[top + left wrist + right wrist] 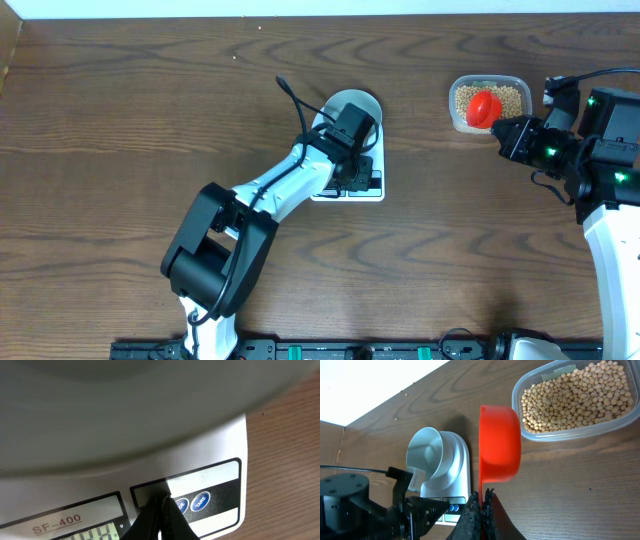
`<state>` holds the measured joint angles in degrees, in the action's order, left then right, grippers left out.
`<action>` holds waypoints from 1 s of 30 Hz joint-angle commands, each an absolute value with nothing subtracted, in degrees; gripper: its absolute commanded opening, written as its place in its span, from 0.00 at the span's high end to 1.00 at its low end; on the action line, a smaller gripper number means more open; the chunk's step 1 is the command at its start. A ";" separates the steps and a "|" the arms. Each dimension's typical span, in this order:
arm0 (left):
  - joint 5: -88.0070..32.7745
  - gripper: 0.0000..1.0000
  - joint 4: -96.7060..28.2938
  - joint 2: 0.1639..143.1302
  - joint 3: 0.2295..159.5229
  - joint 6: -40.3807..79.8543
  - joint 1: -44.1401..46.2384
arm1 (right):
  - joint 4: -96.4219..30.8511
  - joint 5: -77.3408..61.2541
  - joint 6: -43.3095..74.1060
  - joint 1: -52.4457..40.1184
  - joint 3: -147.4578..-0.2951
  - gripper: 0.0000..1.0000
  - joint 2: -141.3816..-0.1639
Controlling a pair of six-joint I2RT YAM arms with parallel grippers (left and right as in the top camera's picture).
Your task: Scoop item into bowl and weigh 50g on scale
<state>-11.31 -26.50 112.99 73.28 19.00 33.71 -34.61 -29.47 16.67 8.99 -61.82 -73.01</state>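
The white scale (372, 190) sits mid-table with the white bowl (360, 103) on it. My left gripper (357, 180) is shut, and its tip (162, 499) touches the scale's panel (220, 510) just left of two round blue buttons (200, 501). The bowl's underside (125, 405) fills the top of the left wrist view. My right gripper (504, 128) is shut on the handle of a red scoop (484, 108), which is held over a clear tub (515, 82) of tan beans (510, 98). In the right wrist view, the scoop (500, 442) is tipped on its side beside the beans (575, 397).
The clear tub (570, 435) stands at the back right on the brown wooden table (120, 150). In the right wrist view, the bowl (427, 455), the scale (460, 475) and my left arm (350, 500) lie to the left.
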 commanded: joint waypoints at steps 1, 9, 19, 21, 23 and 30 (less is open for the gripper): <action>-10.96 0.92 -26.52 118.32 71.68 18.00 32.64 | -34.57 -29.04 15.57 9.78 -62.61 0.99 -72.86; -11.60 0.93 -27.59 115.39 71.85 17.61 32.82 | -34.30 -29.04 15.62 9.78 -62.61 0.99 -72.86; -11.33 0.93 -35.33 104.31 71.85 17.56 32.91 | -34.15 -29.06 15.81 9.78 -62.61 0.99 -72.86; -11.31 0.93 -35.09 102.19 71.85 17.58 32.91 | -34.15 -29.08 15.81 9.78 -62.61 0.99 -72.86; -11.29 0.93 -34.61 100.29 71.85 17.58 32.91 | -34.15 -29.06 15.81 9.78 -62.61 0.99 -72.86; -8.21 0.93 -32.69 95.09 71.85 17.58 32.91 | -33.98 -29.04 15.77 9.78 -62.61 0.99 -72.86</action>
